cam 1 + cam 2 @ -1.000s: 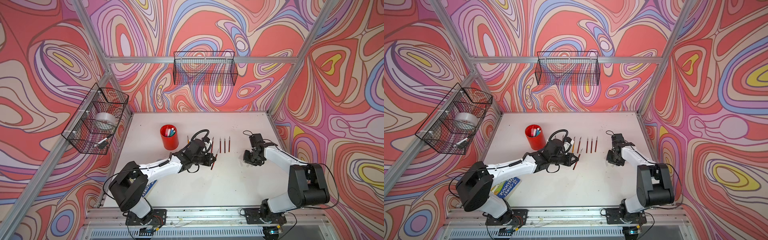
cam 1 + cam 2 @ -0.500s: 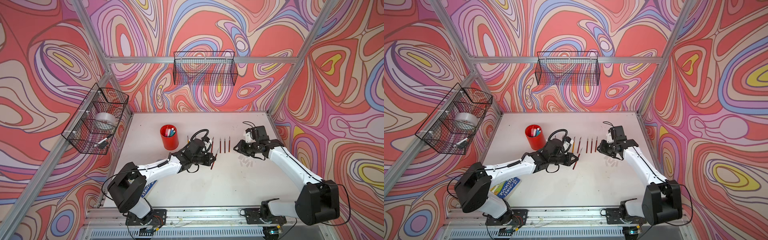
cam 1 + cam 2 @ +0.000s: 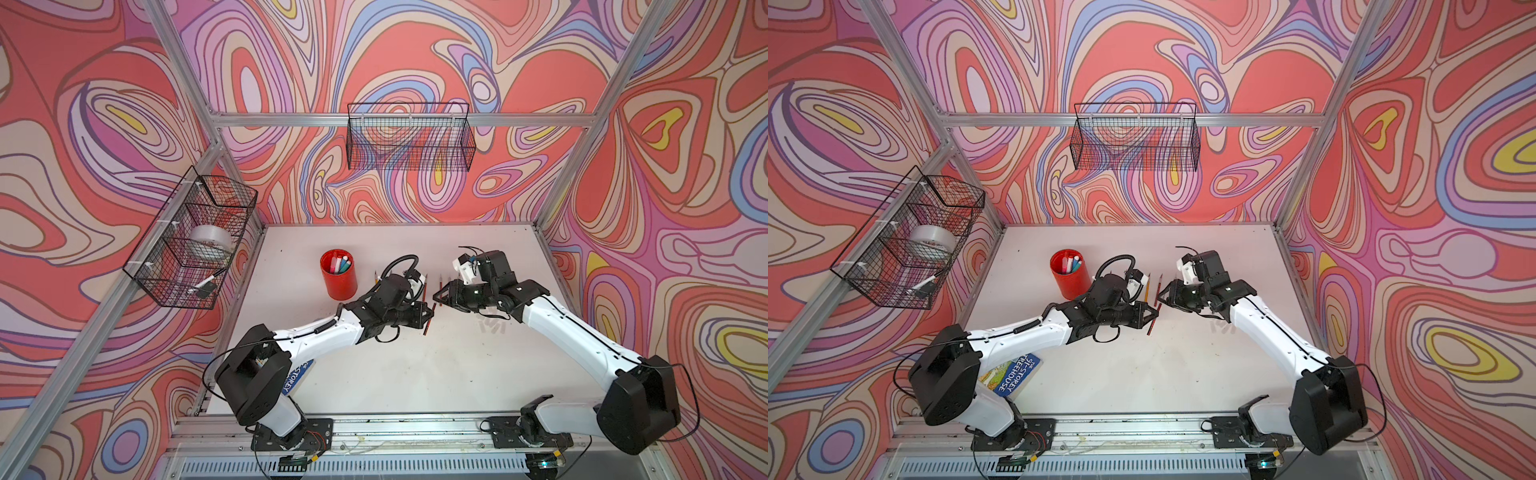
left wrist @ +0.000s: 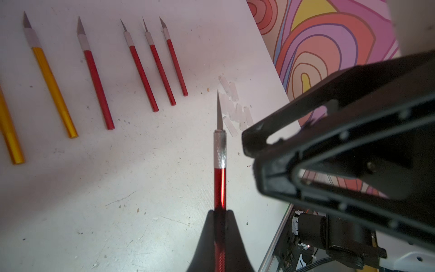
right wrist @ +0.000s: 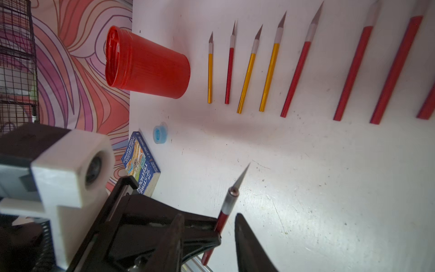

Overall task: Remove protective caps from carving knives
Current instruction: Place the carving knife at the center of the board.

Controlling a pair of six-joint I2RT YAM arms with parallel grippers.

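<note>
The left gripper [image 4: 220,215] is clenched on the red handle of a carving knife [image 4: 220,181]; the silver collar and bare blade jut out beyond its fingertips. The right gripper [image 5: 209,217] is released, its jaws apart. In the right wrist view the knife's shaft passes through the gap, and contact with either finger cannot be told. In both top views the two grippers meet tip to tip just toward 12 o'clock of the centre of the table [image 3: 415,374].

Loose protective caps [image 4: 235,110] lie in a small pile on the table at about 4 o'clock from the held knife, beneath the right arm. At 12 o'clock from the grippers lies a row of carving knives [image 5: 269,73], eight side by side, red and yellow, blades pointing to 12 o'clock.

A red cup [image 3: 338,278] holding markers [image 3: 338,264] stands at 10 o'clock. A book [image 3: 1011,374] lies at 7 o'clock by the left arm's base, with a blue tape roll [image 5: 160,133] just beside it
</note>
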